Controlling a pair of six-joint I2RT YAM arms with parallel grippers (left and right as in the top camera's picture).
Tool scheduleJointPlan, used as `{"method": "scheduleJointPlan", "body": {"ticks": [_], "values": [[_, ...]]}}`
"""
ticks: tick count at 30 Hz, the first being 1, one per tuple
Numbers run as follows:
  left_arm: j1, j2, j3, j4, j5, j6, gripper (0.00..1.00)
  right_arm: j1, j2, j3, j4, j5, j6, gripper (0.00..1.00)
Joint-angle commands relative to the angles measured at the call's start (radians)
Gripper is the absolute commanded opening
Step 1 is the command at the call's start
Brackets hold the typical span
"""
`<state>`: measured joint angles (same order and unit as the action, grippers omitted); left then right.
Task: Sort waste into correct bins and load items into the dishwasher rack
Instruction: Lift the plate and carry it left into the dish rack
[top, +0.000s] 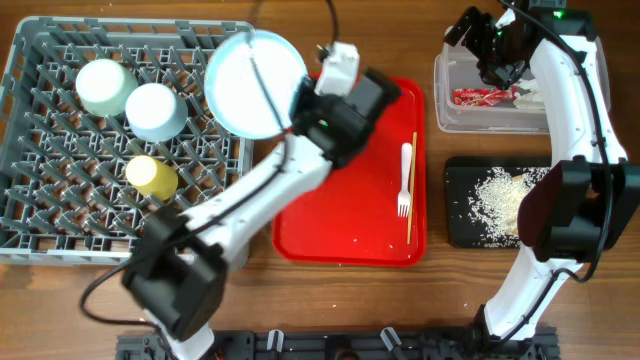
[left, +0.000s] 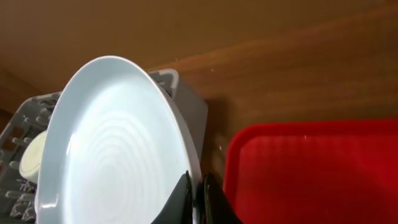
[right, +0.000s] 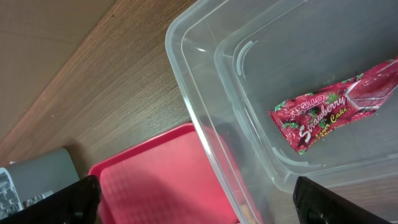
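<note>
Pale plate (left: 118, 155) pinched by left end effector (left: 196, 191) over rack (top: 60, 205); right end effector (right: 199, 202) wide above tub (right: 186, 81).

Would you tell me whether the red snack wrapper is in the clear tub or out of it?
In: the red strawberry wrapper lies on the floor of the clear tub, inside its walls.
</note>
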<state>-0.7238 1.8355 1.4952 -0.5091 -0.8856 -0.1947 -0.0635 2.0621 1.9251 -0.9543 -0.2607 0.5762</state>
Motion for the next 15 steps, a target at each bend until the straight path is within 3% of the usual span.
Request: {"method": "scheduleJointPlan", "body": {"ticks": [1, 7, 11, 15], "values": [[0.060, -0.055, 0.018, -0.008, 0.241, 0.000, 0.04, 0.003, 0.016, 0.025, 0.005, 0.017, 0.007, 1.00], [0.162, -0.071, 0.018, 0.006, 0.472, -0.062, 0.04, 0.002, 0.016, 0.025, 0.005, 0.017, 0.007, 1.00], [0.232, -0.072, 0.018, 0.026, 0.489, -0.080, 0.04, 0.003, 0.016, 0.025, 0.006, 0.017, 0.007, 1.00], [0.282, -0.072, 0.018, 0.058, 0.541, -0.013, 0.04, 0.003, 0.016, 0.025, 0.009, 0.017, 0.007, 1.00]]}}
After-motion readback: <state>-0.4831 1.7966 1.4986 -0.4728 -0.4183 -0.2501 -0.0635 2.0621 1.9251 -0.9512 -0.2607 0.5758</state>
